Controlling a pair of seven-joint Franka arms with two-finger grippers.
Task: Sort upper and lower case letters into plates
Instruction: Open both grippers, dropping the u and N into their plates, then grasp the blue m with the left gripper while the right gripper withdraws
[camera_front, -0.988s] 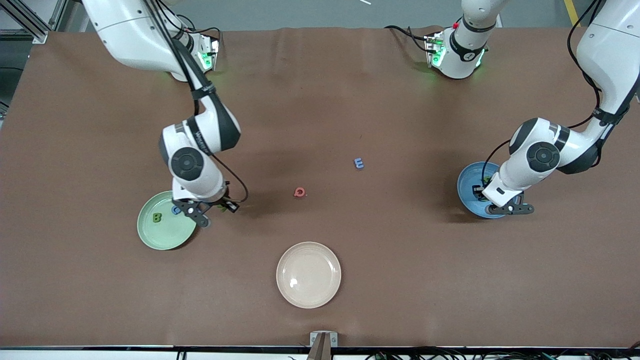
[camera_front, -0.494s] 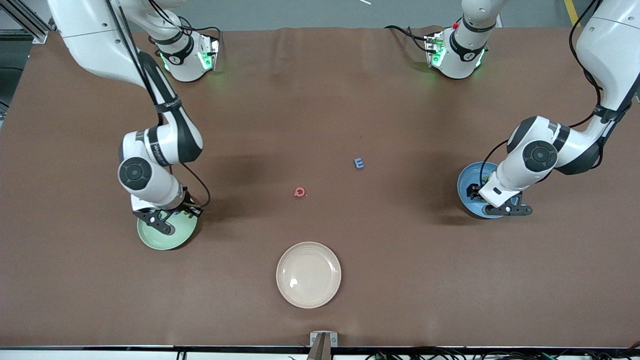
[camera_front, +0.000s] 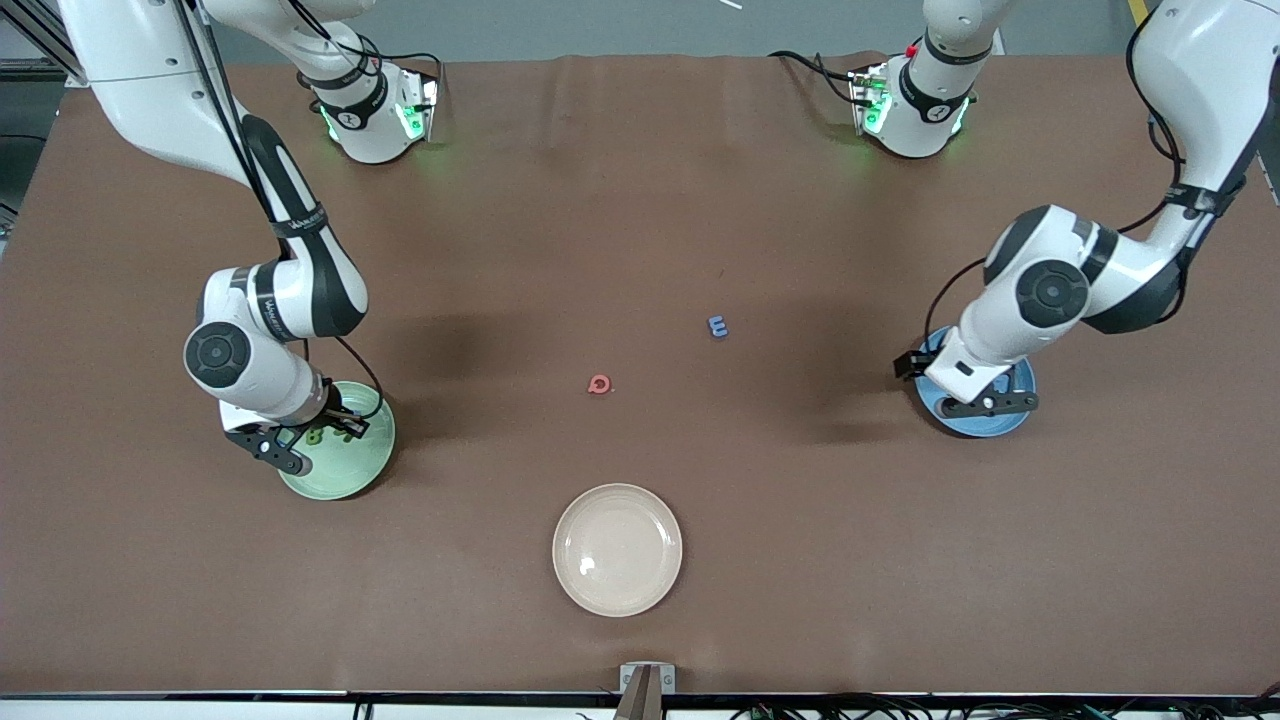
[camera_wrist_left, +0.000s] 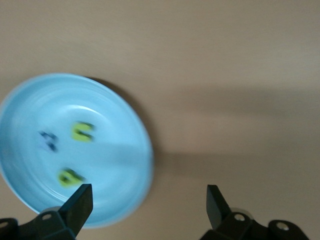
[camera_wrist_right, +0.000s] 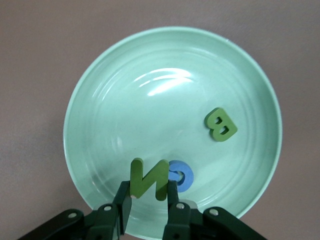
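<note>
Right gripper (camera_wrist_right: 148, 200) hangs over the mint green plate (camera_front: 365, 470), fingers clamped on a green N (camera_wrist_right: 149, 178) held upright by its lower edge. Already in that plate: a green B (camera_wrist_right: 220, 124) and a blue letter (camera_wrist_right: 181, 176), the latter just beside the N.

Left gripper (camera_wrist_left: 145, 205) is over the rim of the blue plate (camera_front: 1000, 425), fingers spread wide, holding nothing. That plate carries two green letters (camera_wrist_left: 82, 131) and one dark blue letter (camera_wrist_left: 48, 140).

Still loose on the table: a pinkish red letter (camera_front: 599, 385) and a blue letter E (camera_front: 718, 326), the E at about 2 o'clock from the red one.

Judgement: the N sits squarely above the plate's floor, so a release should land it inside. From the empty left gripper the E lies at roughly 10 o'clock in the front view, and it is the nearer loose letter for that arm.
</note>
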